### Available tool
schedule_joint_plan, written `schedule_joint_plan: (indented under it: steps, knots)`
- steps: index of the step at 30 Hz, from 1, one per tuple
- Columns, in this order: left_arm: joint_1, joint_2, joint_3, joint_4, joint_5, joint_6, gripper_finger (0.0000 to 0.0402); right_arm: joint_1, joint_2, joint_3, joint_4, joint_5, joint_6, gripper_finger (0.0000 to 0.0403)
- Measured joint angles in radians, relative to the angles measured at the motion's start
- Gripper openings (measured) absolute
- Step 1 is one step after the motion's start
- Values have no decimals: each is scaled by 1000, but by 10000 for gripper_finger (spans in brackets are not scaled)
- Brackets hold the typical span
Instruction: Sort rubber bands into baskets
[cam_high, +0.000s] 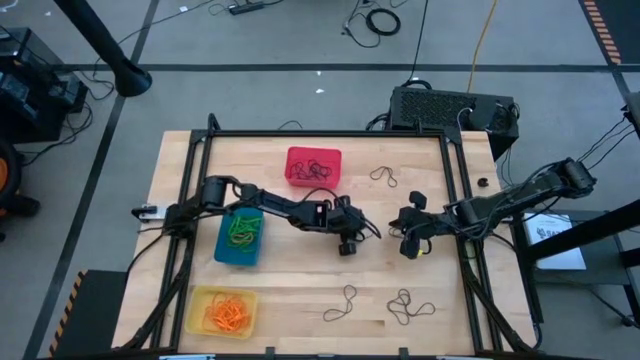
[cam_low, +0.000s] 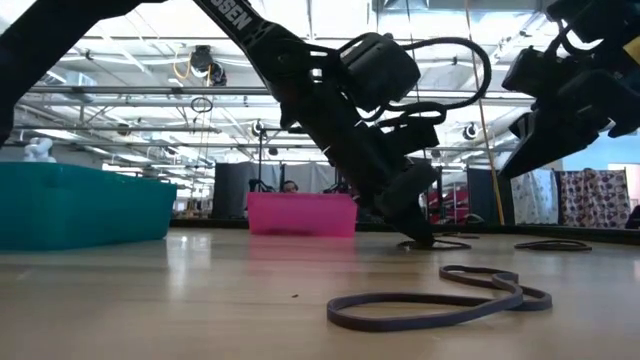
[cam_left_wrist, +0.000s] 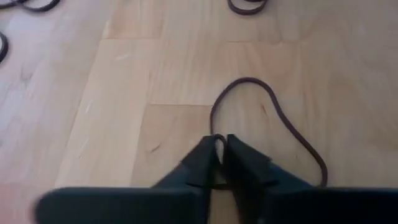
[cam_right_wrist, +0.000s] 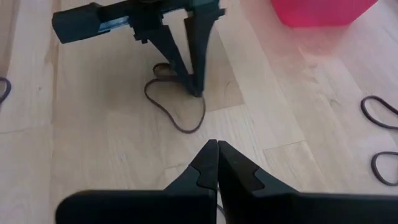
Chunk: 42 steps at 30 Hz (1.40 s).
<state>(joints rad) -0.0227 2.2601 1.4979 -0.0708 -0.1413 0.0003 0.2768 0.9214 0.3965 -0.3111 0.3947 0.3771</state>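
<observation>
A wooden table carries three small baskets and scattered rubber bands. The left gripper is down at the table's middle, its fingertips pinched narrowly onto one end of a dark rubber band, whose loop trails flat on the wood just ahead of the fingers. The right gripper hovers nearby, facing the left one, fingers fully closed and empty. The red basket sits beyond the left gripper, the blue basket back along its arm, the yellow basket farther off. The band looks thin, light and floppy; it would likely stretch and sag when lifted, so a firm pinch on the strand suits it. Partial white lettering shows on the left arm in the low view, not fully readable.
</observation>
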Motion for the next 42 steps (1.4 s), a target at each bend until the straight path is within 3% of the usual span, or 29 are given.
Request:
schedule_joint_plan:
  steps: [3, 9, 13, 19, 26, 32, 37, 42]
  knots:
    - [-1, -4, -1, -4, -2, 33, 11, 0, 0, 0, 1, 0, 0, 0]
    - [-6, -86, -8, -73, -55, 140, 4, 0, 2, 0, 15, 2, -16, 0]
    - [14, -188, -3, -143, -169, 212, 3, 0, 18, 0, 87, 3, -65, 0]
    - [87, -305, -5, -268, -335, 258, 3, 0, 61, 0, 170, 2, -130, 0]
    - [211, -380, -4, -406, -382, 242, 2, -1, 116, 0, 195, -3, -145, 0]
    - [325, -387, -21, -451, -352, 221, 2, -2, 146, 0, 249, -4, -180, 0]
    - [400, -381, -61, -465, -172, 242, 2, -2, 147, 0, 240, -4, -183, 0]
    - [441, -382, -110, -460, -127, 296, 2, -2, 147, 0, 241, -4, -182, 0]
